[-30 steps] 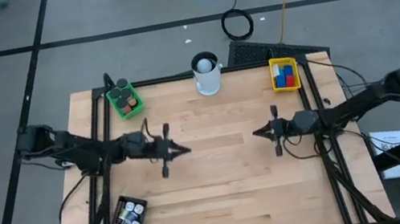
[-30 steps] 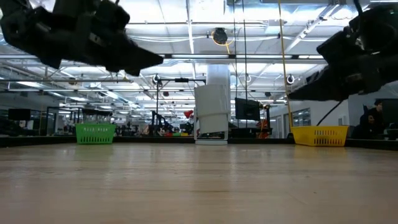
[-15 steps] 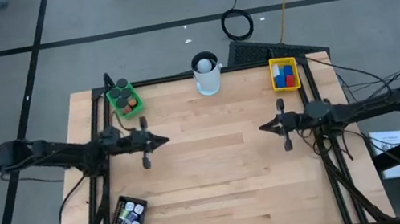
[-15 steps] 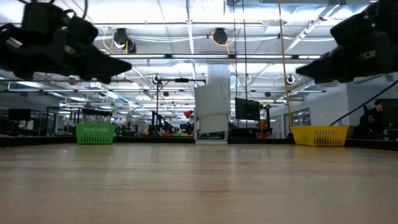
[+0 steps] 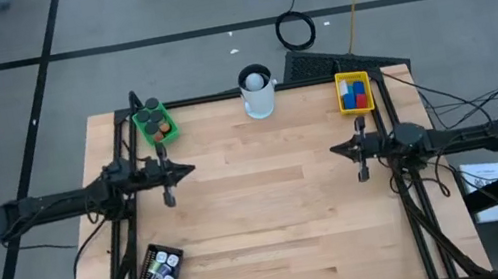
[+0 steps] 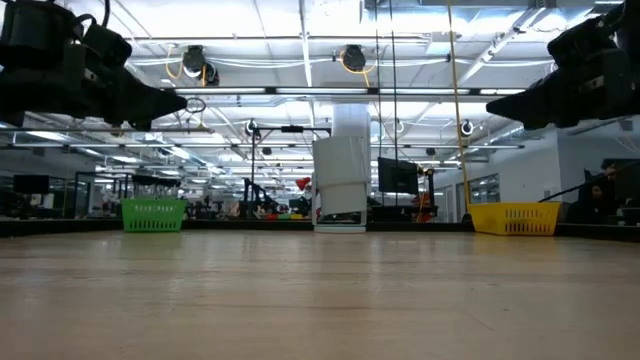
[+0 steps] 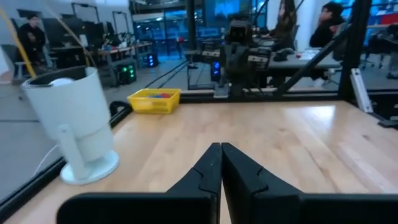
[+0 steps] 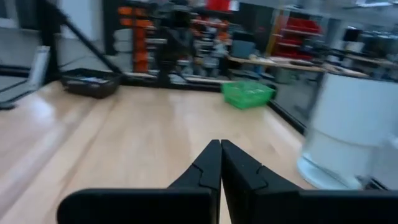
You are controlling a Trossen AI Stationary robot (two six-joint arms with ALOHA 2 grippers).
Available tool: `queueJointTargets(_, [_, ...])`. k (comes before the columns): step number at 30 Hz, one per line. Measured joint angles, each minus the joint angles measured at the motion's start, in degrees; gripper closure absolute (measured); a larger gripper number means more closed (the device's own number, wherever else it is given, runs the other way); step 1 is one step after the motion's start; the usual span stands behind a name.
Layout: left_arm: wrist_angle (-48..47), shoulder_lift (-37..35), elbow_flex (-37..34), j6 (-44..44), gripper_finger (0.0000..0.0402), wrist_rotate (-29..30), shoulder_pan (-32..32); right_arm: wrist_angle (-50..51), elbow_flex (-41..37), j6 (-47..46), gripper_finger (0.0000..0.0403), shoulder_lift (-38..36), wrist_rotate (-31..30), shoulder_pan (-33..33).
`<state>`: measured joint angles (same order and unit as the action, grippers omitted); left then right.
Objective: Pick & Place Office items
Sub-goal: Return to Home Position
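The office items lie sorted in three trays: black caps in the green tray at the far left, blue and red blocks in the yellow tray at the far right, white-and-blue pieces in the black tray at the near left. My left gripper hovers above the table's left side, shut and empty, its fingertips meeting. My right gripper hovers above the right side, shut and empty too, its fingertips together. Both point toward the table's middle.
A tall white cup stands at the middle of the far edge. A black frame rail borders the table. The wooden top between the arms is bare. People sit in the room beyond the table.
Both arms have drawn back from the table's middle, the left gripper toward the left edge and the right gripper toward the right edge, staying level and shut. No item has moved.
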<state>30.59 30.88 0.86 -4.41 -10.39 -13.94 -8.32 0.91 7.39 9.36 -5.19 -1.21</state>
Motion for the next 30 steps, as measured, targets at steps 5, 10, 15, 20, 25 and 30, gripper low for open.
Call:
queueJointTargets(5, [-8.21,-8.52,-0.02,0.07,0.0397,0.39,-2.15,5.16,-0.03,-2.21,0.0403,-6.35,-3.47,-0.10])
queueJointTargets(10, [-15.28,-16.31,-0.02,2.02,0.0394,4.97,-2.47,5.25,-0.04,-1.66,0.0403,-8.29,-4.37,-0.11])
queueJointTargets(15, [-21.34,-22.20,-0.02,1.91,0.0394,12.92,0.33,5.05,-0.04,-2.51,0.0403,-8.20,-8.32,-0.11])
queueJointTargets(20, [-24.73,-25.75,0.00,-1.26,0.0397,19.86,1.05,4.62,-0.07,-2.24,0.0403,-8.19,-12.80,-0.11])
queueJointTargets(25, [-28.56,-28.04,0.11,4.48,0.0394,18.47,1.49,4.64,-0.07,-3.25,0.0403,-8.25,-12.84,-0.11])
queueJointTargets(30, [-29.10,-28.30,0.20,1.83,0.0398,17.29,2.73,5.14,-0.06,-4.06,0.0403,-9.34,-8.06,0.51])
